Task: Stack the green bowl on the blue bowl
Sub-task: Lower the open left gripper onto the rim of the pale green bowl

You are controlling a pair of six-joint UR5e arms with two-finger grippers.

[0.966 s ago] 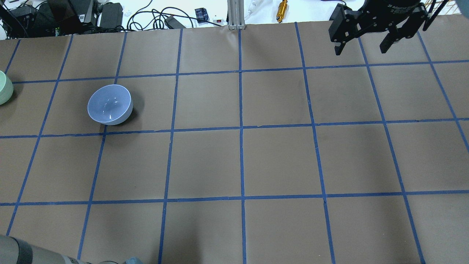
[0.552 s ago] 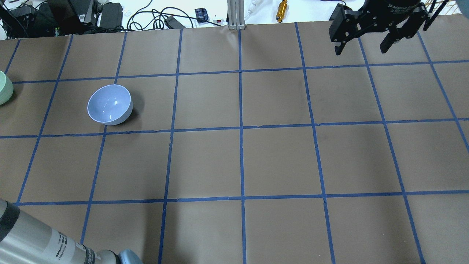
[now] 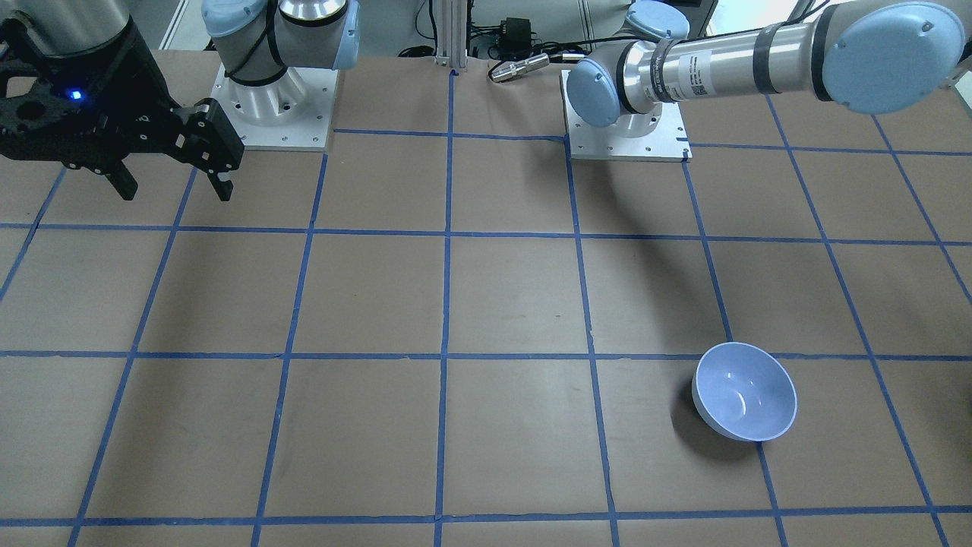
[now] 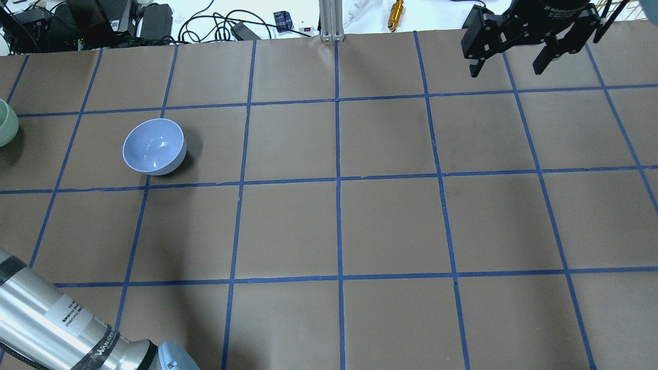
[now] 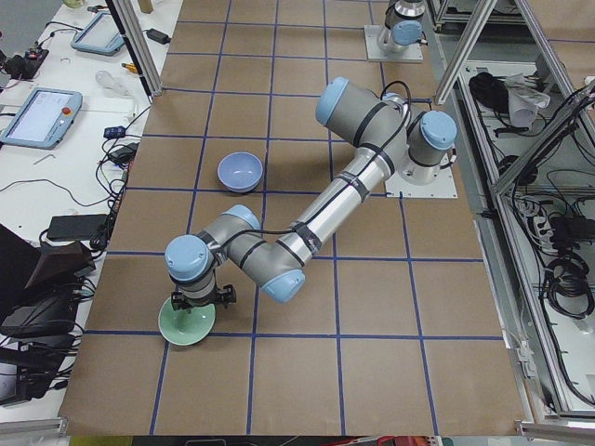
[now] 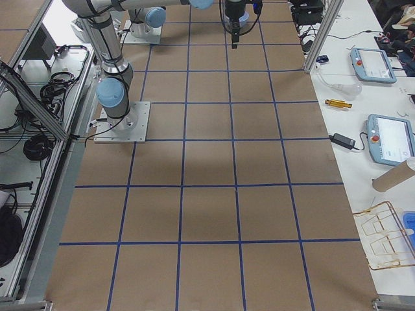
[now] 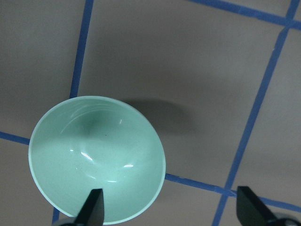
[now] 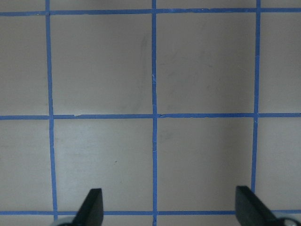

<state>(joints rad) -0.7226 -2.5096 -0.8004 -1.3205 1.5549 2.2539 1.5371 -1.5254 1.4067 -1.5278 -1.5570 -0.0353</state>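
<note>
The green bowl [image 7: 96, 157] stands upright on the brown table at its left end; it also shows in the exterior left view [image 5: 186, 323] and at the left edge of the overhead view [image 4: 6, 123]. My left gripper [image 7: 171, 212] is open just above it, with one fingertip [image 7: 94, 209] over the bowl's near rim and the other over the table beside it. The blue bowl [image 4: 153, 146] stands upright and empty about a grid square away, also seen from the front [image 3: 746, 391]. My right gripper [image 4: 509, 64] hangs open and empty over the far right of the table.
Cables, power bricks and a gold cylinder [image 4: 396, 13] lie beyond the table's far edge, beside an aluminium post [image 4: 329, 20]. The left arm's silver tube [image 4: 56, 318] crosses the overhead view's bottom left corner. The two arm bases [image 3: 273, 99] stand at the robot's side.
The left arm's tube has swung further into the overhead view at the bottom left. The bowls and the right arm have not moved.
</note>
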